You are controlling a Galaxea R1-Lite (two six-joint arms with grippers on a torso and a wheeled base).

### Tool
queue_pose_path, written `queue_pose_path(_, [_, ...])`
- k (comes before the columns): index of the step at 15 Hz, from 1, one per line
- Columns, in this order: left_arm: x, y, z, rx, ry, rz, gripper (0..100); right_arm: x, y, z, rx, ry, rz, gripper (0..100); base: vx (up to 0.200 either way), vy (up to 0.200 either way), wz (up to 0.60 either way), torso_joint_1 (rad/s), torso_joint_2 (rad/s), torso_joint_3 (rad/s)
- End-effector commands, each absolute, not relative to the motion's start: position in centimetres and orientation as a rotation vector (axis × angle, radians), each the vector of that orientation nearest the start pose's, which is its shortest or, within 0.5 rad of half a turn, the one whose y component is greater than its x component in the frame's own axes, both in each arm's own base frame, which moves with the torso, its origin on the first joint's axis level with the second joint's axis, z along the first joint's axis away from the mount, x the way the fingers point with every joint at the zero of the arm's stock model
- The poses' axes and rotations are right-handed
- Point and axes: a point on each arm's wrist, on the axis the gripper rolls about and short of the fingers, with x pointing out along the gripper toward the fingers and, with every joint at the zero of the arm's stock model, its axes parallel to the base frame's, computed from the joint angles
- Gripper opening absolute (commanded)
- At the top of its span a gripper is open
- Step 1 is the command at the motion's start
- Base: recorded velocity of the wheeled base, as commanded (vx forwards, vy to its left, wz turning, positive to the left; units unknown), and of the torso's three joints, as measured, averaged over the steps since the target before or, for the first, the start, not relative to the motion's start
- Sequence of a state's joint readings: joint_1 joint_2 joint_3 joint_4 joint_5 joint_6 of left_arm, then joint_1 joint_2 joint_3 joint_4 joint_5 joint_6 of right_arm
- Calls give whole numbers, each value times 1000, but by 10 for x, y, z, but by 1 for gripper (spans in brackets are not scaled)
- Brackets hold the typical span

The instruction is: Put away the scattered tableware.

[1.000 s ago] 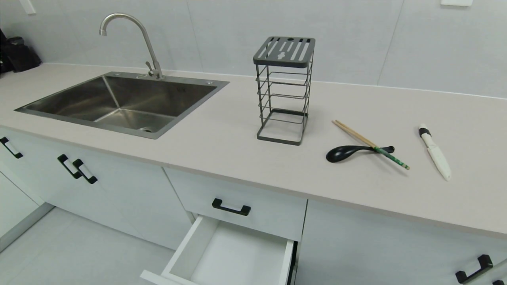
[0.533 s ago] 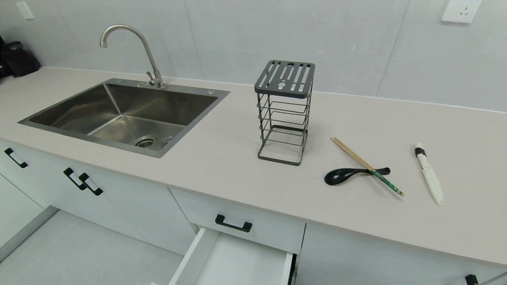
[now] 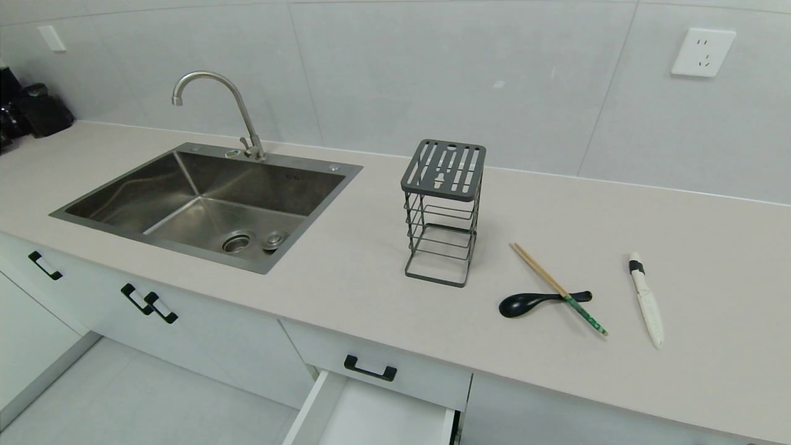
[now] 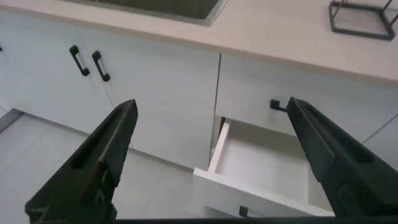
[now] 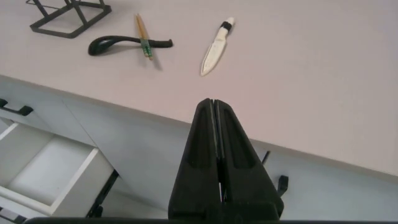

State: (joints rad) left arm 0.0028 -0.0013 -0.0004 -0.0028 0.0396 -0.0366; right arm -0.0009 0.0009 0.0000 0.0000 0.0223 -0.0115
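Left fingers [image 4: 106, 162] spread, right fingers [image 5: 202, 149] clenched, spoon [image 3: 522, 304], chopsticks [image 3: 556, 287], knife [image 3: 647, 303] beside rack [image 3: 443, 213], drawer [image 3: 383, 420] open

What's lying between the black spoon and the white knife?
In the head view, the chopsticks, crossing the black spoon at its handle; past them, bare countertop up to the white knife.

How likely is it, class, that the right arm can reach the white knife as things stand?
Probably yes. The knife lies alone on the counter, apart from the chopsticks and spoon, nothing over it. The right gripper, shut, would need to open first.
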Motion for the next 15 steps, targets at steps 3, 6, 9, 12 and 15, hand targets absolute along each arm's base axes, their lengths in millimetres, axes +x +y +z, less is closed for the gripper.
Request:
queue_pose_path(3, [-23,1,76,-37,-4,43,100,-23,0,76,-6,-2,17,0,0,0,0,76,-123,-63])
queue_pose_path(6, [-23,1,76,-37,-2,43,100,-23,0,83,-15,-72,19,0,0,0,0,0,0,0])
queue_pose_path(9, [-23,1,76,-37,-4,43,100,-23,1,87,-66,-111,29,0,0,0,0,0,0,0])
queue_pose_path(12, [-23,1,76,-37,-2,43,100,-25,2,98,-135,-224,58,100,0,0,0,0,0,0])
queue_pose_path(15, [-23,1,76,-37,-2,43,100,-32,4,118,-193,-424,165,100,0,0,0,0,0,0])
